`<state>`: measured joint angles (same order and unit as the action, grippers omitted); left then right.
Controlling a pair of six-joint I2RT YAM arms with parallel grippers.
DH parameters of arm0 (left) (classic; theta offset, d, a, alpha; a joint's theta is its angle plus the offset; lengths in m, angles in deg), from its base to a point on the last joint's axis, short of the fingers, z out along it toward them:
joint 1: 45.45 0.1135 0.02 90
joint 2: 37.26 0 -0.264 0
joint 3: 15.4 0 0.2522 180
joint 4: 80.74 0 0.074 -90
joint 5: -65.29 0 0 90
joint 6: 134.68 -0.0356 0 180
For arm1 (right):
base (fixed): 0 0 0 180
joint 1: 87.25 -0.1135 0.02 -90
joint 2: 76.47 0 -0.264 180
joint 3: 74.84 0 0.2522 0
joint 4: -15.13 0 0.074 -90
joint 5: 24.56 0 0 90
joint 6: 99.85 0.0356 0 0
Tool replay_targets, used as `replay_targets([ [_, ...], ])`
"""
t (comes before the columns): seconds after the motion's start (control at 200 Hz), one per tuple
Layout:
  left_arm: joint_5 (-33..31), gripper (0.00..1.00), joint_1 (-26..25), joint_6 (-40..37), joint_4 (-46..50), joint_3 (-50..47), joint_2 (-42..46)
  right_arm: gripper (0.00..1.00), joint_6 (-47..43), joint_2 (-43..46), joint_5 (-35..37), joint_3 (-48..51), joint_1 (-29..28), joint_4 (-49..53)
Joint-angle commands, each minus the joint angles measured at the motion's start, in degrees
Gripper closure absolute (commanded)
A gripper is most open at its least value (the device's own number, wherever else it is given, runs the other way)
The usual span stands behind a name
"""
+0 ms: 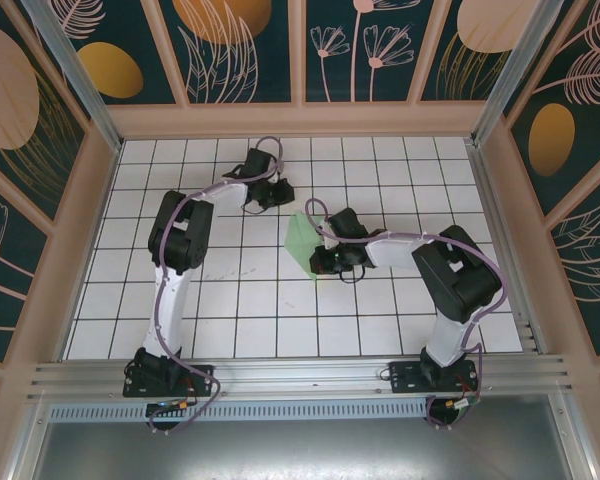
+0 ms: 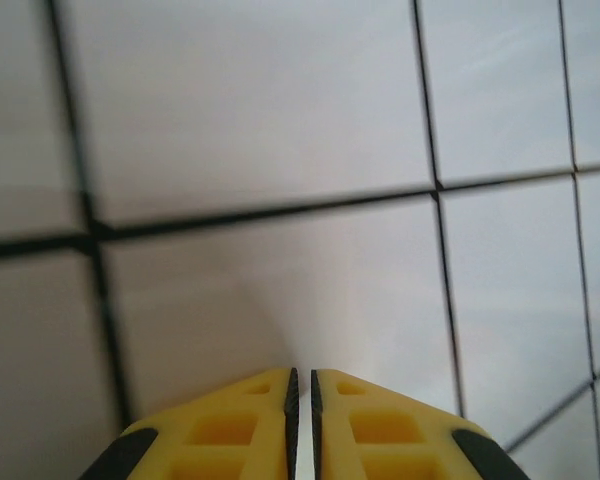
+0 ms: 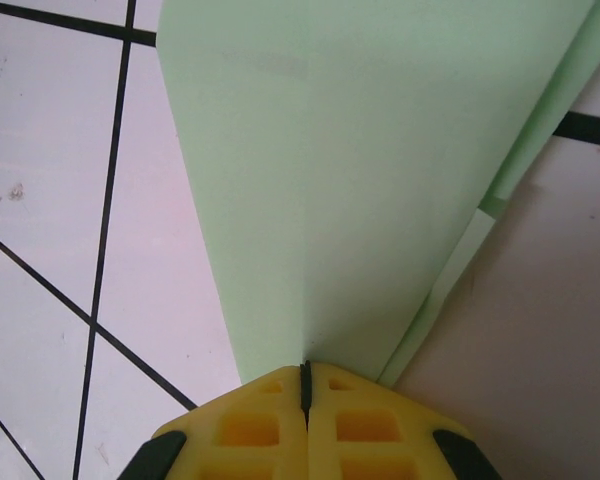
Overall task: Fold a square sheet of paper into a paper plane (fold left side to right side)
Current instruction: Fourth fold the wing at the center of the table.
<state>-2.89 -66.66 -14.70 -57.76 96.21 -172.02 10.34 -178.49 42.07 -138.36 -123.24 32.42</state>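
The sheet of paper (image 1: 302, 240) lies near the middle of the tiled table (image 1: 230, 300), just left of the right arm's wrist and close to the left arm's claw. It is pale green, plain and unmarked. From above it reads as a slanted strip, longer than it is wide, leaning from upper left to lower right.

In the right wrist view the paper (image 3: 350, 170) is smooth and matte and tapers toward the camera. A faint crease runs down its middle to the fingertips. Along its right edge a second layer peeks out from under the top one, with a small paler patch on it, so the sheet is folded over itself.

The right gripper (image 3: 305, 375) is closed to a hairline, and the narrow end of the paper runs in under its yellow tips. I cannot tell whether it pinches the paper or only presses on it. From above, this claw (image 1: 323, 262) sits at the strip's lower right.

The left gripper (image 2: 301, 385) shows only a thin slit between its tips, with nothing in it, over bare white tiles (image 2: 280, 130). From above it (image 1: 272, 192) sits farther back on the table.
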Motion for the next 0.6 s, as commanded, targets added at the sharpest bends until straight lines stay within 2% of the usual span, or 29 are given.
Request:
replay_targets([
  [0.0,-6.3,0.83,2.5,-2.1,-0.9,0.6,-0.1,1.00,-1.7,-2.2,4.1,4.8,0.0,18.3],
  [0.14,-8.1,0.76,2.5,-2.4,-3.9,-6.4,7.9,1.00,-3.0,0.0,4.1,4.3,0.4,18.5],
  [0.315,-7.9,0.67,2.5,0.0,-11.1,-22.1,21.9,1.00,-5.1,3.1,3.6,3.6,1.7,18.2],
  [0.48,-0.1,0.64,2.1,7.4,-21.6,-37.8,33.4,1.00,-4.9,9.4,-0.5,3.4,3.2,12.0],
  [0.575,4.2,0.62,0.4,11.9,-26.7,-44.8,36.2,0.88,-4.7,14.0,-1.8,3.8,4.3,9.3],
  [0.595,4.8,0.61,-0.1,12.6,-27.4,-45.6,36.2,0.86,-4.7,15.0,-2.4,4.0,6.4,8.8],
])
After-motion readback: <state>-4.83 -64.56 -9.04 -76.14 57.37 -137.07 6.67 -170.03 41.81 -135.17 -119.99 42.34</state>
